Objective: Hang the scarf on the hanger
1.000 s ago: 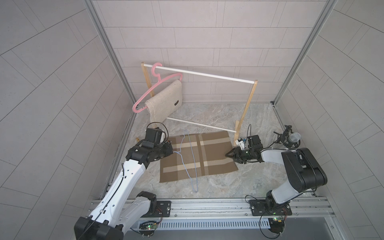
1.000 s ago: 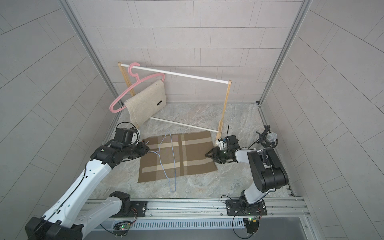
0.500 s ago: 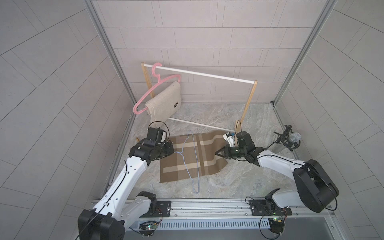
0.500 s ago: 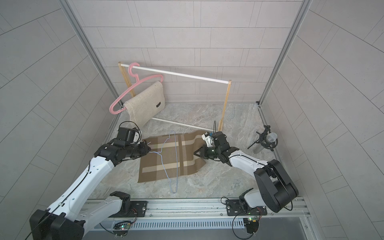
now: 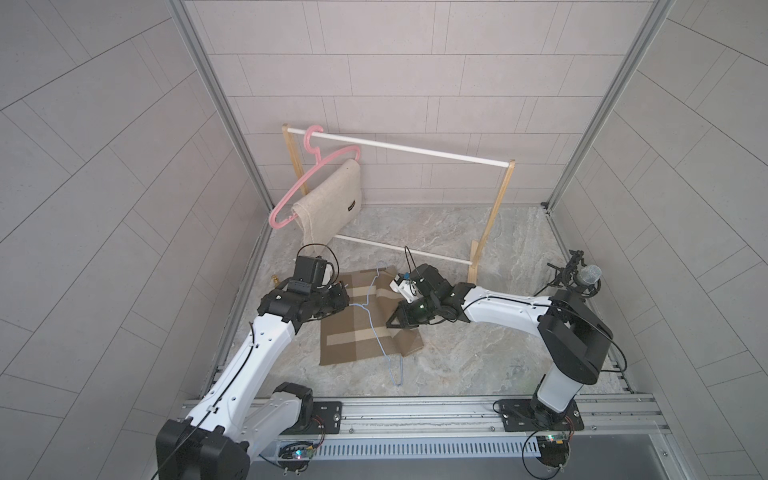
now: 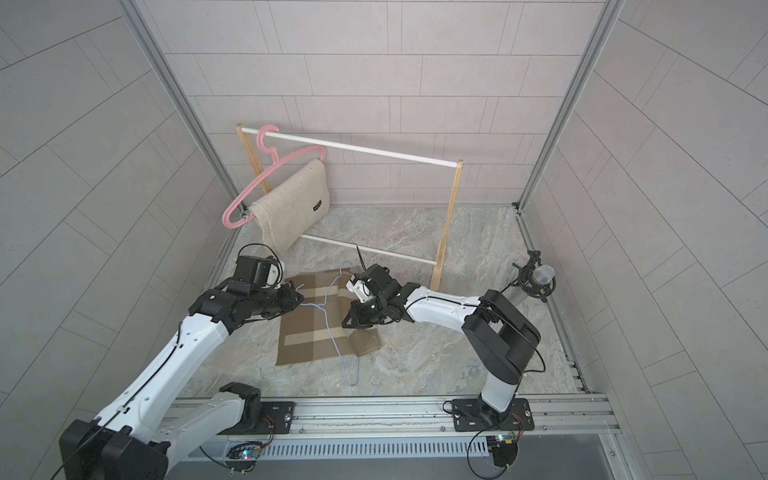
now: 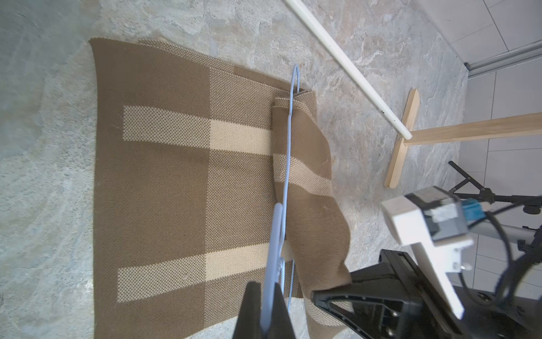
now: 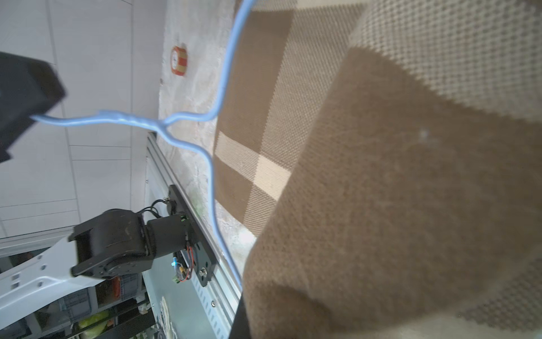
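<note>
Brown checked scarf: spread on the grey marbled tabletop between the two arms, with cream bands crossing it. The edge on the right arm's side is lifted and folded back over the rest.
Pale blue wire hanger: set across the scarf with its neck pointing toward the left arm. One end loop reaches past the scarf's far edge, and the other lies on bare tabletop past the near edge.
Left end effector: closed on the hanger's neck. Its wrist view shows the blue wire pinched between two black fingers.
Right end effector: closed on the lifted scarf edge, above the flat part and just beside the wire. In its wrist view the cloth fills most of the frame.
Fold and wire: the raised flap lies against the hanger's long wire in the left wrist view. Whether it has gone over the lower bar cannot be told.
Wooden rack with white rods: stands behind the scarf, near the back wall.
Pink plastic hanger: hooked on the upper rod at the left arm's end and tilted. It carries a beige cloth with a small dark label.
Microphone on a black stand: at the tabletop's edge on the right arm's side, well apart from the scarf.
</note>
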### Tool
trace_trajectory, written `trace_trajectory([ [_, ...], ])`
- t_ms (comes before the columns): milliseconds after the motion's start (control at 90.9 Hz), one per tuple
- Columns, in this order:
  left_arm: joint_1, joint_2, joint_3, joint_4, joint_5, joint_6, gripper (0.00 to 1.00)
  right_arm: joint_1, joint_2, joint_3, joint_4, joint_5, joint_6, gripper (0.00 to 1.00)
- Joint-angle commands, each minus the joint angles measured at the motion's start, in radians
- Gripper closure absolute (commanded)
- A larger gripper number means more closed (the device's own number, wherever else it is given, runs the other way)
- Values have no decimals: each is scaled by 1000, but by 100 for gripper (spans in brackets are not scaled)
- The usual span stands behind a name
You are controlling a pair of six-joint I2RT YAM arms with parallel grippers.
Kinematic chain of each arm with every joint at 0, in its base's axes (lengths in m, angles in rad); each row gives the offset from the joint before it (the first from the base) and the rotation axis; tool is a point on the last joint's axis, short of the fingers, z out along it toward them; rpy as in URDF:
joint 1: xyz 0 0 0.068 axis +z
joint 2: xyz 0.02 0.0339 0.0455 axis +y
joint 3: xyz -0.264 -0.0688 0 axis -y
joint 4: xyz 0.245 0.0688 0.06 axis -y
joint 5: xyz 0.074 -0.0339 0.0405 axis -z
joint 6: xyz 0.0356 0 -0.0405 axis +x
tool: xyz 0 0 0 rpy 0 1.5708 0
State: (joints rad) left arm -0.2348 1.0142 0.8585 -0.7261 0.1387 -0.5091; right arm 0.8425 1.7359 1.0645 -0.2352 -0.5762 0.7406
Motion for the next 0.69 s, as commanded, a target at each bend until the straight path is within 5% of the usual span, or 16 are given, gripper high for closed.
trace_trajectory([
  [0,5,-5,-7,2,16,-3,100,3,37,17,-126,17,-53,96],
  [385,5,0,11,32,150,-16,100,60,196,158,-98,-56,-83,92],
  [682,5,-5,14,25,131,-28,100,38,49,89,-85,-3,-95,64],
])
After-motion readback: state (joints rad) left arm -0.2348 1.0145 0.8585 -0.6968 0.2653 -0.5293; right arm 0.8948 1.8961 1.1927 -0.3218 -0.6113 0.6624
